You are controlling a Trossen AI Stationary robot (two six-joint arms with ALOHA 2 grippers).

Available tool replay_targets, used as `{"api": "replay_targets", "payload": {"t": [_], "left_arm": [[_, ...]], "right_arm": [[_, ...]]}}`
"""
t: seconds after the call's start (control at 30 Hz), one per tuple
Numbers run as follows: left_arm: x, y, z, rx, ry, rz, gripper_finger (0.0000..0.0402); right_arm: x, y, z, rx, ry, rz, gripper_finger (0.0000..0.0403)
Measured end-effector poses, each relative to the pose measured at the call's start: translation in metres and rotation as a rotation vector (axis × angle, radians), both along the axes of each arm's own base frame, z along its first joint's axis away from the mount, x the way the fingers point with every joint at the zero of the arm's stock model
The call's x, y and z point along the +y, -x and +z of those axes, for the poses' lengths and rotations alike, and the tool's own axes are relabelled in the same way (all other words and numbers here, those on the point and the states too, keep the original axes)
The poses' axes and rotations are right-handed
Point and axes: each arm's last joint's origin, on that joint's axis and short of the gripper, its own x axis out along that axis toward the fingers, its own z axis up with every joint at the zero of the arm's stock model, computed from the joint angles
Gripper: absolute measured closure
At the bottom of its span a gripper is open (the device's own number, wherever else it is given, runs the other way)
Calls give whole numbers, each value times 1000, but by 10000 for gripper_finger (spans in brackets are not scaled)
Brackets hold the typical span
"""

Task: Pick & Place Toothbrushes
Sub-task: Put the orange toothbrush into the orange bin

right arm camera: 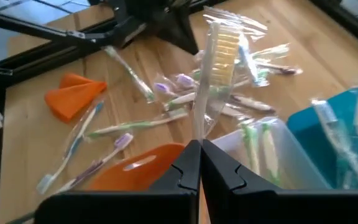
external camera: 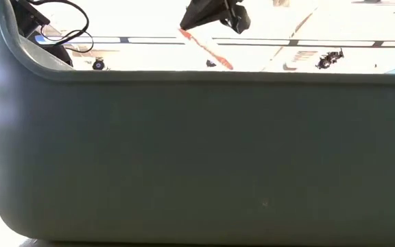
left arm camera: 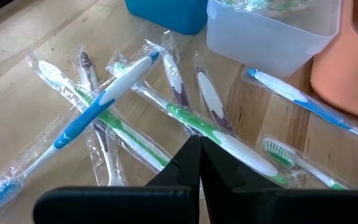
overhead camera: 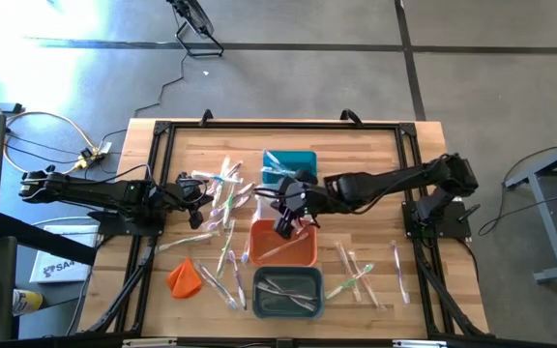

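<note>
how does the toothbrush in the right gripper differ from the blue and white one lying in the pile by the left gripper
The yellow-bristled toothbrush is pinched in the shut right gripper and held clear of the table; the blue-and-white toothbrush lies loose across other brushes, with the shut left gripper empty beside it. The held handle looks orange-red and white; the other is blue and white. Both are in clear wrappers.

Bright daylight floods the grey concrete floor (overhead camera: 27, 58) at the high view's upper left, washing it to glare; the pale wooden slatted bench (overhead camera: 375, 169) is evenly lit with soft shadows; in the low view a dim grey-green plastic bin wall (external camera: 197, 158) fills the frame, blurred, under an overexposed room; clear crinkled wrappers (left arm camera: 166, 46) glint
</note>
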Motion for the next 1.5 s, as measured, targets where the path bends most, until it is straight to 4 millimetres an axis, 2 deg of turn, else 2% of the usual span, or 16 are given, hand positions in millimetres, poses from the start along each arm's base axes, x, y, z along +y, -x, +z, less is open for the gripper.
{"api": "replay_targets", "payload": {"t": [0.33,0.53,0.77,1.07,1.33,1.5], "left_arm": [[0,0,0,0,0,0,401],[0,0,0,-1,0,0,401],[0,0,0,1,0,0,401],[0,0,0,1,0,0,401],[0,0,0,1,0,0,401],[0,0,0,0,0,0,401]], "right_arm": [[1,2,-9,29,0,5,400],[4,-9,-27,72,3,11,400],[18,-17,-53,144,-12,61,400],[37,-17,-62,178,-33,100,400],[44,-24,-87,239,-58,113,400],[45,-27,-96,266,-80,124,400]]}}
